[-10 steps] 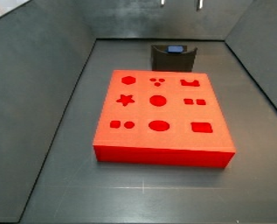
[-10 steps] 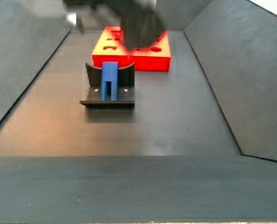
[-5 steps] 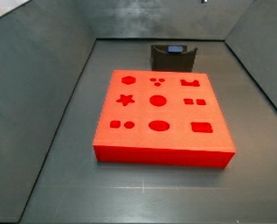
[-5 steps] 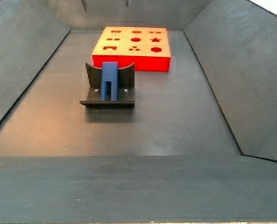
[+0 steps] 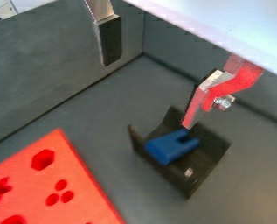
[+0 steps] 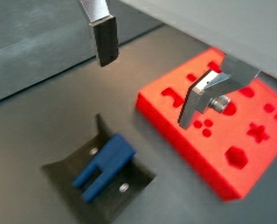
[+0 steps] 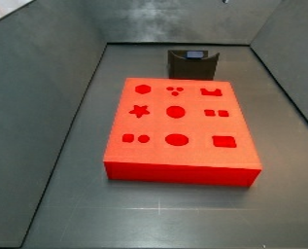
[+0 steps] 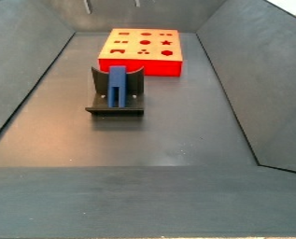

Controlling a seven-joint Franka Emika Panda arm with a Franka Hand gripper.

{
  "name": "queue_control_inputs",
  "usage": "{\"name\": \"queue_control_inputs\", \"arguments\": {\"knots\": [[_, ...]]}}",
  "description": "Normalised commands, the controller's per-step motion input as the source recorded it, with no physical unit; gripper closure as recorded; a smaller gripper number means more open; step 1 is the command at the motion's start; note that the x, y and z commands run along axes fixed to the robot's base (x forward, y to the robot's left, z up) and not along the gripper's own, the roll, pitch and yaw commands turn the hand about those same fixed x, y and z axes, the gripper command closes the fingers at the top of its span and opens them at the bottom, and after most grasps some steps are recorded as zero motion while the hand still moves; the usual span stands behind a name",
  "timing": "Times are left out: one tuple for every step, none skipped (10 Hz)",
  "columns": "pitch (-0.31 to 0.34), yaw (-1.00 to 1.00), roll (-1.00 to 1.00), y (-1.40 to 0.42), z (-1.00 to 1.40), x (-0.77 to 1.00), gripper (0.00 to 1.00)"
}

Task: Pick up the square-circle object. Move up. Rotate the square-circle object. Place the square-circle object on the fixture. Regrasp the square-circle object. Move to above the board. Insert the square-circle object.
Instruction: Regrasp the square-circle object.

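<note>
- The peg (image 8: 117,86) is sitting in the fixture (image 8: 114,101), standing up out of its notch in a side view, nearer the camera than the board (image 8: 143,52). In both wrist views it looks like a chunky blue block cradled in the dark bracket.
- My guess on handling: hard plastic, light, stiff, probably a bit slick on the flat faces. Nothing fragile about it. I'd pinch it across the two flat sides of the part sticking above the notch, since the lower part has the bracket wall behind it.
- The hand (image 5: 164,63) is well above the fixture, not touching anything. It's wide open and empty: one finger (image 5: 109,39) and the other finger (image 5: 211,94) are far apart with just floor between them.
- The board lies flat beyond the fixture, holes all empty as far as I can see.
</note>
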Motion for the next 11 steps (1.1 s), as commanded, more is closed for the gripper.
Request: {"name": "queue_control_inputs", "arguments": {"knots": [[-0.013,0.02,1.00,-0.02,0.01,-0.03,0.00],[-0.014,0.02,1.00,-0.02,0.01,-0.03,0.00],[-0.013,0.02,1.00,-0.02,0.01,-0.03,0.00],[-0.009,0.02,1.00,-0.02,0.02,-0.02,0.00],[-0.005,0.02,1.00,-0.02,0.01,-0.01,0.00],[0.002,0.02,1.00,-0.02,-0.01,0.01,0.00],[0.011,0.03,1.00,-0.02,-0.01,0.02,0.00],[0.020,0.03,1.00,-0.02,-0.01,0.03,0.00],[0.034,0.03,1.00,-0.03,-0.01,0.04,0.00],[0.059,0.04,1.00,-0.03,-0.01,0.06,0.00],[0.083,0.05,1.00,-0.03,-0.01,0.07,0.00]]}}
